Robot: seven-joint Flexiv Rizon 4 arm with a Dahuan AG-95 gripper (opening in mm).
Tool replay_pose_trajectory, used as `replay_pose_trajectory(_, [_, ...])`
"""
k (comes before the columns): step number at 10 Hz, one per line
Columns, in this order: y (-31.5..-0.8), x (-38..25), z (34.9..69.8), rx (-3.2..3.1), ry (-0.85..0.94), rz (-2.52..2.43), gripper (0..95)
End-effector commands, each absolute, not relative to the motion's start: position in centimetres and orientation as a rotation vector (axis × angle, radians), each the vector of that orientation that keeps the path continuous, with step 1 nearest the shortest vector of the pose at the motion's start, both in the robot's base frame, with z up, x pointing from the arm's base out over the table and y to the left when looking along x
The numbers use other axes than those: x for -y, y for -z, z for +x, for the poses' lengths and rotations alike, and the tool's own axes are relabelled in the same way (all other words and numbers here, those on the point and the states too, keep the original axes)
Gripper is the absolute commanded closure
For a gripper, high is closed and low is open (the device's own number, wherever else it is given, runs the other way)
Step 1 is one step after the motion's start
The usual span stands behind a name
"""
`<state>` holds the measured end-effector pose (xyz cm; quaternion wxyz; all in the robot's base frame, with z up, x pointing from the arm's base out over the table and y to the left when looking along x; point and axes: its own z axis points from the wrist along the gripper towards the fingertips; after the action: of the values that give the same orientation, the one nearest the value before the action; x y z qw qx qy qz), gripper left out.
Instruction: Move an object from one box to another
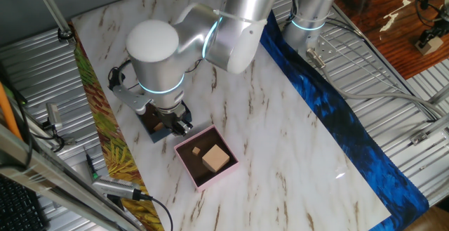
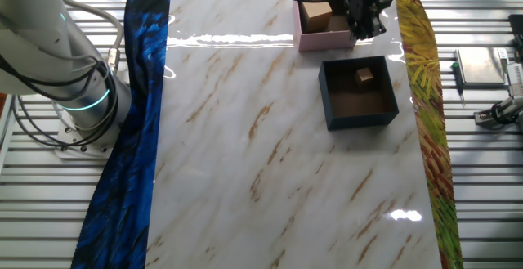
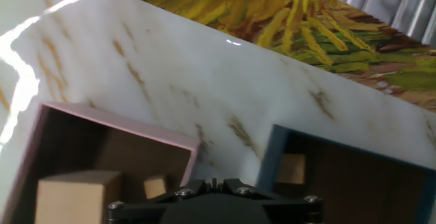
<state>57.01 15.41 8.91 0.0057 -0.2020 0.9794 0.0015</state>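
Note:
The dark navy box (image 2: 359, 120) holds one small wooden cube (image 2: 364, 75); in the hand view this cube (image 3: 293, 168) lies near the navy box's rim (image 3: 269, 161). Right beside it stands the pink box (image 2: 323, 42), with a large wooden block (image 1: 216, 158) and a small one (image 1: 197, 150) inside. My gripper (image 3: 214, 182) hangs over the gap between the two boxes, its fingers shut, and nothing shows between them. In one fixed view the gripper (image 1: 181, 126) and arm cover most of the navy box (image 1: 154, 134).
A yellow leaf-patterned cloth strip (image 2: 425, 97) runs along the table edge beside the boxes. A blue cloth strip (image 2: 139, 97) borders the opposite edge, by the arm's base (image 2: 78, 97). Cables and tools (image 1: 105, 185) lie off the table past the yellow strip.

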Motion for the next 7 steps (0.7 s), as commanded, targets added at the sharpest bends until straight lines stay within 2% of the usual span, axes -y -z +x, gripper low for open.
replay_pose_trajectory(1, [-8.89, -15.46, 57.11, -3.087, 0.02, -0.556, 95.0])
replay_pose_trajectory(7, [-8.89, -15.46, 57.11, -3.108, 0.016, -0.431, 95.0])
